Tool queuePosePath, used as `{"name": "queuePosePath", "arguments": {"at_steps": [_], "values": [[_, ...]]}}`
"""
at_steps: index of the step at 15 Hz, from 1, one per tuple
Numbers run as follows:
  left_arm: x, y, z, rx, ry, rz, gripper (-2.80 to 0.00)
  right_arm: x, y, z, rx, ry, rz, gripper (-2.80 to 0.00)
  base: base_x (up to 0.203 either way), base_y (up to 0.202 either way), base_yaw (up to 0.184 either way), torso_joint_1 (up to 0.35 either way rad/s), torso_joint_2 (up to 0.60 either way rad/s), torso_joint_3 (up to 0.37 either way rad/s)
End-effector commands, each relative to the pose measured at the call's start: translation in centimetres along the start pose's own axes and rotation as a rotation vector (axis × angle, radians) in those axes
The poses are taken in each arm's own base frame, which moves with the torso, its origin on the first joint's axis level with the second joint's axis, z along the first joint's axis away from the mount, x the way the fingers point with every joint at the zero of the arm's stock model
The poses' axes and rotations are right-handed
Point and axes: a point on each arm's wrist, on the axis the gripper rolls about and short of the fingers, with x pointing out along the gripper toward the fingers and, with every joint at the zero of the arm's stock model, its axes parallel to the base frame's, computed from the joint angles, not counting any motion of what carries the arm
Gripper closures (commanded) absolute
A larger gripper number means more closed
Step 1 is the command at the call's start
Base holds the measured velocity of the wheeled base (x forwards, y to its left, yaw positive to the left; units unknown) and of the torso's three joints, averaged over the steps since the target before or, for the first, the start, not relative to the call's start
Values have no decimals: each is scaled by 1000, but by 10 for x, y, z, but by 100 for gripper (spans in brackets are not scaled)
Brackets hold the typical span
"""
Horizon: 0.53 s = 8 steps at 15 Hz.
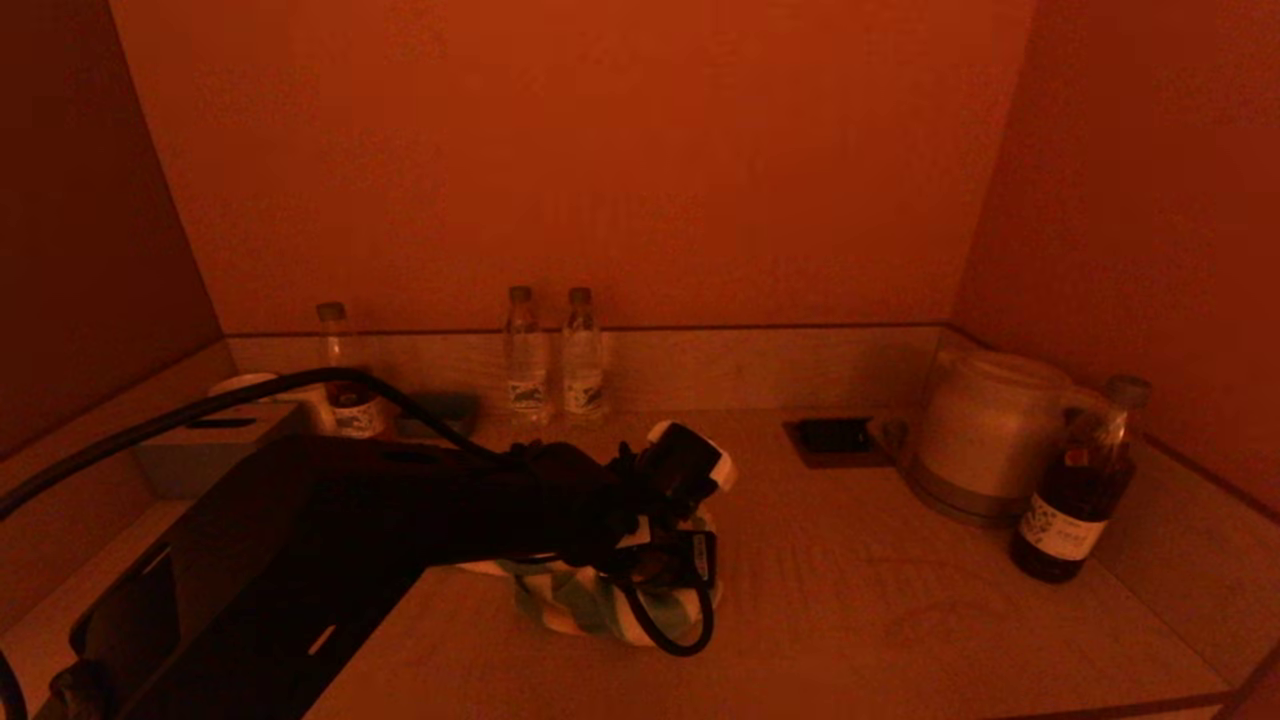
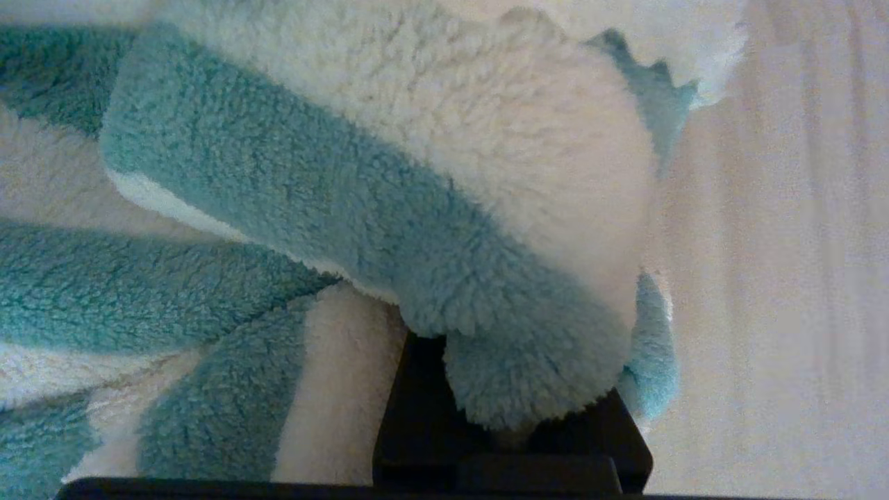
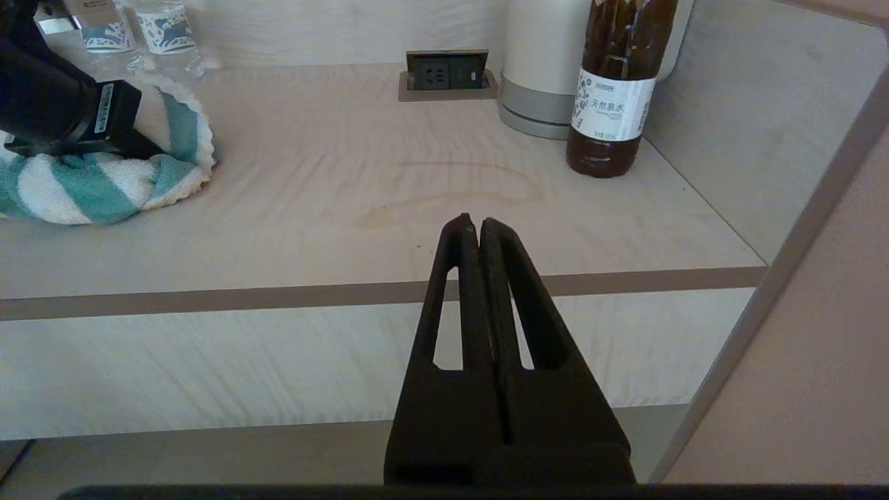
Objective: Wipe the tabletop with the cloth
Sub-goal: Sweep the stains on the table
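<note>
Cloth (image 1: pixel 585 600) bunched on bench (image 1: pixel 900 600), hiding left gripper (image 1: pixel 655 585) fingers, grip unclear | dark-liquid bottle (image 1: pixel 1080 490) beside kettle (image 1: pixel 985 440) | right gripper (image 3: pixel 479 229) fingers pressed together, empty.

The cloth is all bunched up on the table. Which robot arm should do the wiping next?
Left. The left gripper is down on the striped cloth, while the right gripper sits shut, off the tabletop's front edge.
</note>
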Motion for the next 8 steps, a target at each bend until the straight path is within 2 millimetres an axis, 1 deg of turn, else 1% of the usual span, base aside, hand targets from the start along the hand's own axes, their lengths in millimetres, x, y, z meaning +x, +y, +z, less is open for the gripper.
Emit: {"name": "queuePosePath", "arguments": {"at_steps": [1, 2, 5, 6, 7, 8], "values": [[-2, -1, 1, 0, -5, -5, 0, 0, 0, 0, 0, 3, -1, 0, 0, 0, 0, 0, 0, 0], [-10, -6, 5, 7, -39, -34, 0, 0, 0, 0, 0, 3, -1, 0, 0, 0, 0, 0, 0, 0], [-15, -9, 9, 7, -62, -50, 0, 0, 0, 0, 0, 1, -1, 0, 0, 0, 0, 0, 0, 0], [-21, -10, 12, 4, -83, -63, 0, 0, 0, 0, 0, 1, -1, 0, 0, 0, 0, 0, 0, 0], [-37, -13, 21, -5, -128, -92, 0, 0, 0, 0, 0, 3, -1, 0, 0, 0, 0, 0, 0, 0], [-42, -14, 25, -8, -148, -105, 0, 0, 0, 0, 0, 2, -1, 0, 0, 0, 0, 0, 0, 0]]}}
